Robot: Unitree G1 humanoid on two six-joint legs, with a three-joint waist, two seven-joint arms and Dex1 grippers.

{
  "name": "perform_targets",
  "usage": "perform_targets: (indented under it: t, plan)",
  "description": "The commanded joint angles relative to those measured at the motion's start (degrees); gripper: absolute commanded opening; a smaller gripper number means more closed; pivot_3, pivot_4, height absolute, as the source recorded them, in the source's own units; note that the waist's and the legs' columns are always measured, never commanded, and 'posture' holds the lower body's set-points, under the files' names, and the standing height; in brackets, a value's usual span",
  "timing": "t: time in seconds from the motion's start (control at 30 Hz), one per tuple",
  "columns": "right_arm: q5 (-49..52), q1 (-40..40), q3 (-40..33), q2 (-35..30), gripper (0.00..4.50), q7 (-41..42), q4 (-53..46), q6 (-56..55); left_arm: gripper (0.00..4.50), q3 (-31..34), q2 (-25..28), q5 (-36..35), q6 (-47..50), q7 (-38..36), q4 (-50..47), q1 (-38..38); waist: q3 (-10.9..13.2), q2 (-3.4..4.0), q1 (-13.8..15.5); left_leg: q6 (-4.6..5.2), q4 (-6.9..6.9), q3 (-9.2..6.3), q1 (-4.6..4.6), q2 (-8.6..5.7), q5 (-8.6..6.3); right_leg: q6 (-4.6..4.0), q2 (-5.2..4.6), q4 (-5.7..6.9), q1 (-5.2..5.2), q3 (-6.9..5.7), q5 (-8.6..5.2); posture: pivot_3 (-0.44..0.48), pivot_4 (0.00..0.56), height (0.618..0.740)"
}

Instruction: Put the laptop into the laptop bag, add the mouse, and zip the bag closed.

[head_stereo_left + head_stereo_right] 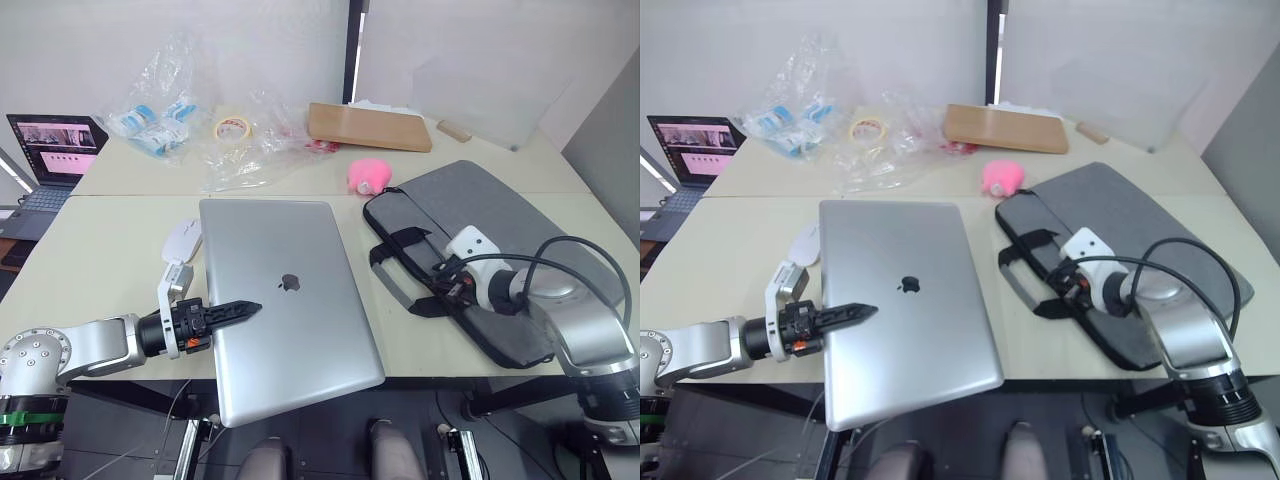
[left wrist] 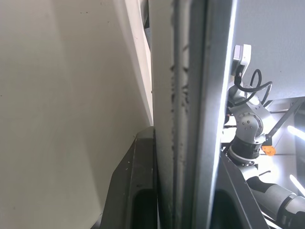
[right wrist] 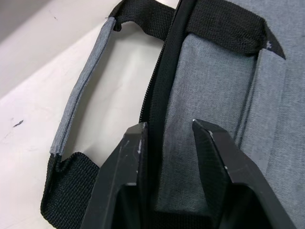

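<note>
Left gripper (image 1: 232, 311) clamps laptop's (image 1: 290, 300) overhanging left edge

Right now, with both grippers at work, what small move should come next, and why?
Probably the right gripper should lift the laptop bag's upper edge to open its mouth. Its fingers straddle the grey flap beside the zip, while the left gripper clamps the laptop's edge; the laptop lies outside the bag, overhanging the table.

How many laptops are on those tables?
2. A large silver laptop lies shut at the front edge of the near table, the left claw shut on its side edge. A small dark laptop stands open at the far left.
</note>
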Motion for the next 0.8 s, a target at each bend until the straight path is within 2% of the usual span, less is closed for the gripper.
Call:
perform_targets:
  t: [0.03, 0.37, 0.5, 0.63, 0.8]
  plan:
    - [0.1, -0.3, -1.1, -0.4, 0.03, -0.2, -0.6, -0.8, 0.32, 1.8, 0.9, -4.4, -0.8, -2.9, -2.0, -2.1, 0.0, 0.00, 0.0, 0.00, 0.00, 0.00, 0.00, 0.00, 0.00, 0.00, 0.00, 0.00, 0.00, 0.00, 0.00, 0.000, 0.150, 0.740]
    - [6.2, -3.7, -5.9, -0.3, 0.03, 2.8, 1.0, 1.5, 0.32, -0.5, 1.0, -4.4, 2.3, -3.4, 2.3, -6.1, 0.0, -0.01, 0.1, 0.00, 0.02, 0.01, 0.00, -0.01, 0.00, 0.00, 0.00, -0.01, 0.02, 0.00, 0.00, 0.000, 0.150, 0.740]
    - [12.5, -10.9, -10.5, 1.2, 0.03, 2.5, 1.8, 8.7, 0.32, -3.7, 1.4, -4.4, 8.8, -7.3, 11.7, -12.9, 0.0, -0.01, -0.2, 0.00, 0.03, 0.00, -0.01, -0.01, 0.01, 0.00, 0.02, -0.04, 0.02, 0.00, 0.00, 0.000, 0.150, 0.740]
    - [15.2, -16.9, -11.4, 1.8, 0.03, 0.9, 1.9, 13.5, 0.32, -5.9, -1.6, -4.4, 11.6, -7.0, 19.6, -19.0, 0.0, -0.01, -0.4, 0.00, 0.03, -0.05, 0.05, -0.01, 0.01, 0.00, 0.02, 0.05, 0.05, -0.01, 0.00, 0.000, 0.150, 0.740]
    - [16.3, -18.7, -10.8, 1.6, 0.03, -0.2, 1.4, 15.7, 0.32, -5.0, -7.6, -4.4, 11.8, -2.7, 28.0, -25.9, 0.0, -0.02, -0.4, 0.00, 0.03, -0.08, 0.03, -0.05, 0.01, 0.02, 0.00, 0.03, 0.05, -0.02, 0.01, 0.000, 0.150, 0.740]
